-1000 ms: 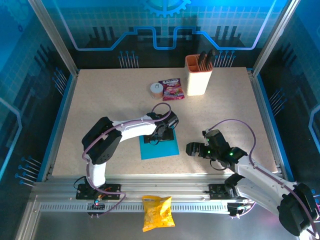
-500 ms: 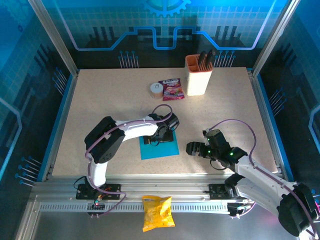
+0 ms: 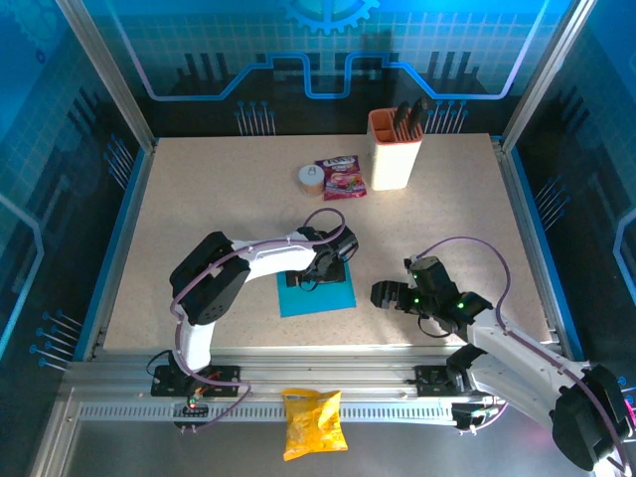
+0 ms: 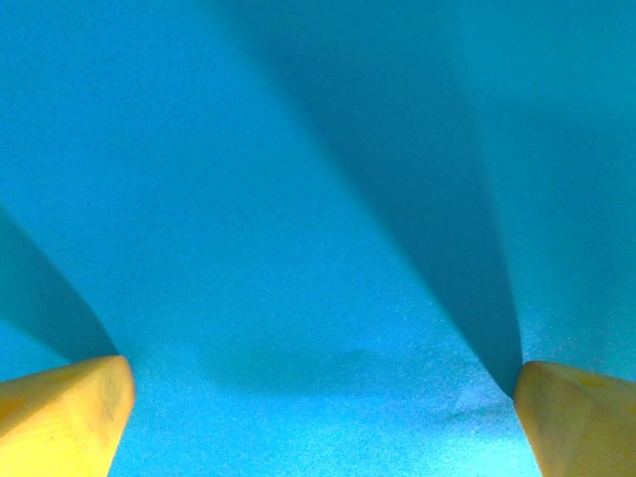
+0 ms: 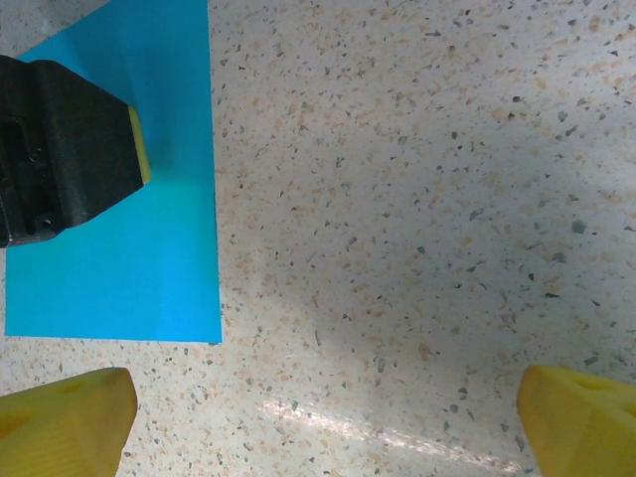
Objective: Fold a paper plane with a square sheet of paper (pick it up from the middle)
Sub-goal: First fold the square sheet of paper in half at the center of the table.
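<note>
Lying flat on the speckled table [image 3: 199,219], the square sheet of paper [image 3: 316,298] is showing as an unfolded cyan-blue square. The left gripper [image 3: 322,272] is reaching down over the sheet's far half, toward its middle. Its jaws are standing wide apart and holding nothing.

In the left wrist view, the sheet [image 4: 298,199] is spreading across the whole gap between the two yellow fingertips [image 4: 60,412]. Both shadows are running right up to the tips. The tips are therefore sitting at the paper or just above it, and I cannot tell whether they are pressing on it.

The right gripper [image 3: 384,295] is hovering over bare table just beside the sheet's right edge, apart from it. It too is gaping wide and empty. In the right wrist view, the sheet [image 5: 149,248] is lying at the upper left with its near right corner flat on the table. The left arm's black finger with its yellow pad [image 5: 137,147] is coming down on the blue surface.

Well beyond the sheet's far edge, a red-purple snack packet [image 3: 342,178] and an orange holder [image 3: 395,151] with dark handles are standing. A yellow crisp bag [image 3: 313,422] is lying well on the sheet's near side, on the metal rail.
</note>
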Robot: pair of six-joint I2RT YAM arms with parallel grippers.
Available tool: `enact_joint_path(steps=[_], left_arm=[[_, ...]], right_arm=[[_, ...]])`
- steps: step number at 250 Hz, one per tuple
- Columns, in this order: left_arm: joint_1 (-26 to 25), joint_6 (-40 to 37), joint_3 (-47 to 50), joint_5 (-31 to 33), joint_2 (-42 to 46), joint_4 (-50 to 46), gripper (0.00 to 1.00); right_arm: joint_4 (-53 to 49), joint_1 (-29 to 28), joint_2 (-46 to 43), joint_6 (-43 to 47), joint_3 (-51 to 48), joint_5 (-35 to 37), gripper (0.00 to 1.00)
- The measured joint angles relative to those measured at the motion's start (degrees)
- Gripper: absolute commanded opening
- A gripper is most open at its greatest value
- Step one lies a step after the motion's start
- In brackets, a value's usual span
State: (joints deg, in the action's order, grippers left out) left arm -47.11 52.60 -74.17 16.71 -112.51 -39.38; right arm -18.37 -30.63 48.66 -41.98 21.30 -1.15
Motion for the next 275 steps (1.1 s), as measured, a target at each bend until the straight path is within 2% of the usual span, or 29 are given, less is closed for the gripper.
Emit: enact_joint_path(steps=[163, 192, 219, 275], left_arm=[[-0.4, -0.2, 2.0, 0.6, 1.4, 1.6, 0.79], [-0.4, -0.3, 2.9, 0.7, 2.6, 1.3, 0.70], [-0.6, -1.1, 3.5, 0.9, 4.8, 1.3, 0.59], [-1.4, -3.5, 5.9, 0.8, 14.5, 6.0, 0.51]], right_arm=[[-0.2, 1.1, -0.7, 0.0, 0.0, 0.0, 0.99], [-0.4, 1.2, -0.7, 0.0, 0.0, 0.0, 0.99], [-0.5, 1.4, -0.7, 0.0, 0.0, 0.0, 0.99], [-0.5, 1.8, -0.7, -0.1, 0.0, 0.0, 0.99]])
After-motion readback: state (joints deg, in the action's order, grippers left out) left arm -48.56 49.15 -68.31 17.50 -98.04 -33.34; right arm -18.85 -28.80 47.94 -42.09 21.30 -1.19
